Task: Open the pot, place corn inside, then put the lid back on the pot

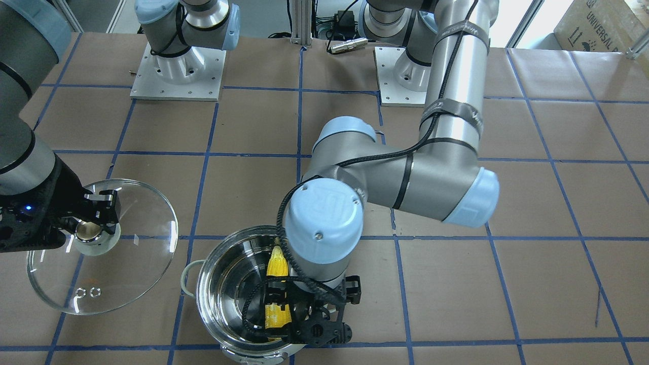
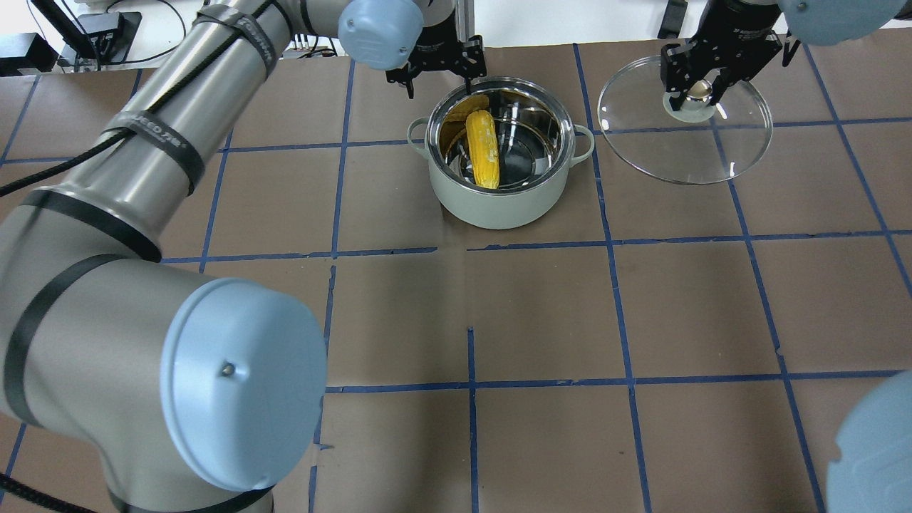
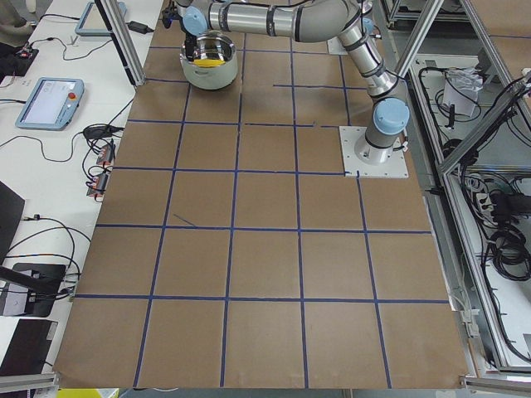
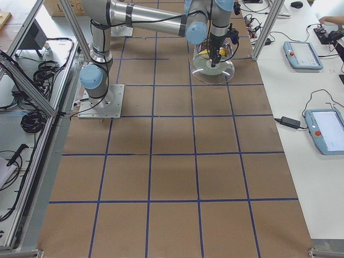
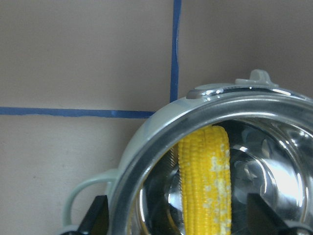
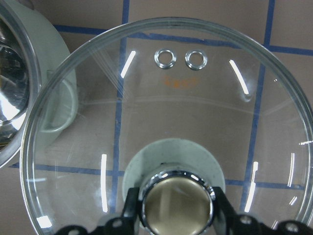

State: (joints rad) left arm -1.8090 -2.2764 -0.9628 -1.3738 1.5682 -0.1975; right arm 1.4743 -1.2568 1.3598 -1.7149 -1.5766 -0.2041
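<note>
The pot stands open at the far middle of the table, steel inside, pale green outside. The corn lies inside it, leaning against the wall; it also shows in the left wrist view. My left gripper hangs over the pot's far rim, open, its fingers wide on either side of the corn and not touching it. My right gripper is shut on the knob of the glass lid and holds it level beside the pot, on its right in the overhead view.
The brown paper table carries a blue tape grid. Both arm bases stand at the robot's edge, with a small metal cylinder between them. The left arm's elbow reaches over the table's middle. Tablets lie on the side bench.
</note>
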